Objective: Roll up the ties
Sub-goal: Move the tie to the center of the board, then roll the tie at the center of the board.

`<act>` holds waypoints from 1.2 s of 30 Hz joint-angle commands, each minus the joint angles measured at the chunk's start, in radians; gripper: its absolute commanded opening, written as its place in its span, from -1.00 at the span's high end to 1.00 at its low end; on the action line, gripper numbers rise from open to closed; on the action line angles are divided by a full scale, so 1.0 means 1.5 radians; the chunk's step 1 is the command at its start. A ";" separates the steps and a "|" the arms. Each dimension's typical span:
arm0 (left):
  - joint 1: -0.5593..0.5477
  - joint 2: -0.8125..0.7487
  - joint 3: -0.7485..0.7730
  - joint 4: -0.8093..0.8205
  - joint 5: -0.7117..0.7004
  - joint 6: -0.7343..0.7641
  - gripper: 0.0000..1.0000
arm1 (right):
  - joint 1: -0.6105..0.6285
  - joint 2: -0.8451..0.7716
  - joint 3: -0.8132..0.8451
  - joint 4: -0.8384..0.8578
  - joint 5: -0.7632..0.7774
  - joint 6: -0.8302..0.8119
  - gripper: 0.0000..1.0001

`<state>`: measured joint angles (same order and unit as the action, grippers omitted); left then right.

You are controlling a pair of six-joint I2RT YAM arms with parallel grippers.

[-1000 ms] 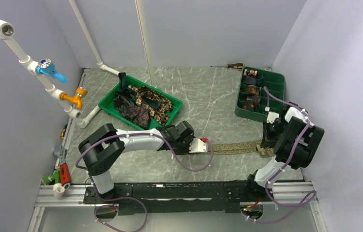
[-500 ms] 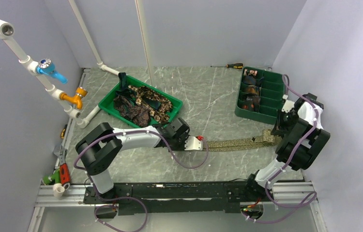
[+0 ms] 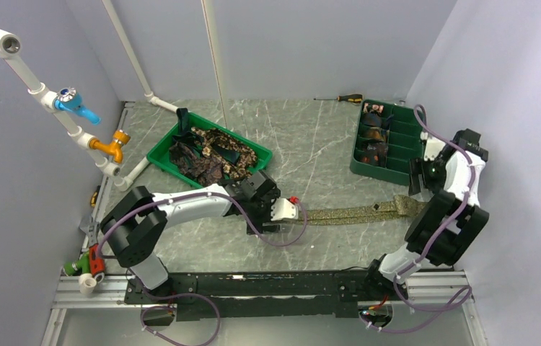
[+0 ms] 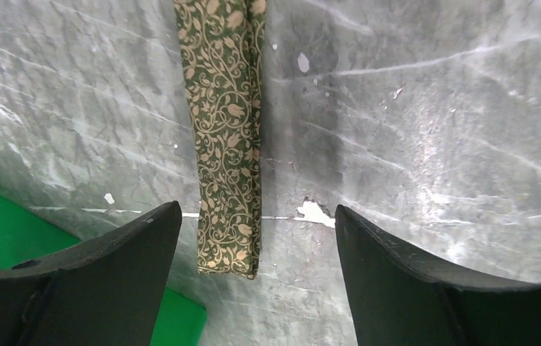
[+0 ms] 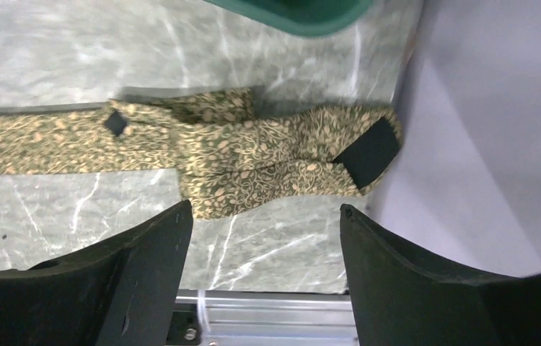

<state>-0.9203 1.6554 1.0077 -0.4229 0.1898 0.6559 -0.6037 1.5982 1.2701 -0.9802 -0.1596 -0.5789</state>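
Table [image 3: 325,144]: grey marbled top, walled on three sides.
Tie [image 3: 354,213]: olive-tan with a leafy vine print, stretched out flat as one long strip along the near half of the table, running from the middle to the right edge.
Tie, narrow end [image 4: 228,144]: flat on the table near the middle, cut end square, nothing touching it.
Tie, wide end [image 5: 253,155]: bunched and folded over itself at the right edge, close to the wall [image 5: 484,108]; a black label [image 5: 368,153] faces up.
Left claw [image 4: 257,210]: wide open, empty; fingers [image 4: 109,274] stand either side of the narrow end, clear of the cloth.
Right claw [image 5: 265,209]: wide open, empty; hangs above the wide end, apart from it.
Green tray [image 3: 161,153]: far left part of the table, holding a loose pile of ties [image 3: 210,157], dark and patterned.
Divided tray [image 3: 405,133]: dark green, far right corner; coiled ties [image 3: 374,133] sit in its left-hand compartments.
Screwdriver [image 3: 345,98]: along the far edge, just beside the divided tray.
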 commanded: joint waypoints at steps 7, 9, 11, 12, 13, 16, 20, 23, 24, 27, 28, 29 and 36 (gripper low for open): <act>0.088 -0.069 0.046 0.040 0.171 -0.147 -0.89 | 0.149 -0.152 0.013 -0.108 -0.244 -0.284 -0.59; 0.104 -0.129 0.030 0.083 0.148 -0.176 -0.96 | 0.196 -0.180 0.002 -0.090 -0.278 -0.282 -0.60; 0.115 -0.196 -0.006 0.124 0.118 -0.186 -0.99 | 0.224 -0.209 -0.015 -0.067 -0.333 -0.278 -0.68; 0.118 -0.231 -0.031 0.147 0.110 -0.182 -0.99 | 0.233 -0.222 -0.032 -0.045 -0.369 -0.275 -0.74; 0.120 -0.257 -0.057 0.178 0.102 -0.178 -0.99 | 0.238 -0.235 -0.057 -0.025 -0.408 -0.282 -0.81; 0.119 -0.261 -0.108 0.223 0.134 -0.137 -0.99 | 0.242 -0.254 -0.117 -0.012 -0.521 -0.357 -0.99; 0.124 -0.156 -0.022 0.073 0.218 -0.080 -0.99 | 0.307 -0.224 -0.149 -0.044 -0.463 -0.483 -0.99; 0.129 -0.120 -0.026 0.083 0.245 -0.065 -0.99 | 0.333 -0.187 -0.176 -0.048 -0.398 -0.565 -0.99; 0.129 -0.119 -0.044 0.110 0.245 -0.054 -0.99 | 0.338 -0.178 -0.187 -0.045 -0.385 -0.588 -0.99; 0.127 -0.093 -0.050 0.130 0.234 -0.035 -0.99 | 0.355 -0.163 -0.236 0.013 -0.343 -0.628 -0.99; 0.127 -0.078 -0.040 0.121 0.233 -0.032 -0.99 | 0.364 -0.158 -0.251 0.036 -0.331 -0.632 -0.99; 0.127 -0.063 -0.030 0.112 0.232 -0.032 -0.99 | 0.374 -0.153 -0.263 0.051 -0.320 -0.635 -0.98; 0.117 -0.009 -0.004 0.084 0.207 -0.027 -0.85 | 0.426 -0.110 -0.322 0.119 -0.265 -0.644 -0.93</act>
<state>-0.7315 1.6302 0.9676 -0.2733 0.4969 0.5888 0.0097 1.4181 0.8291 -0.9009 -0.5983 -1.4776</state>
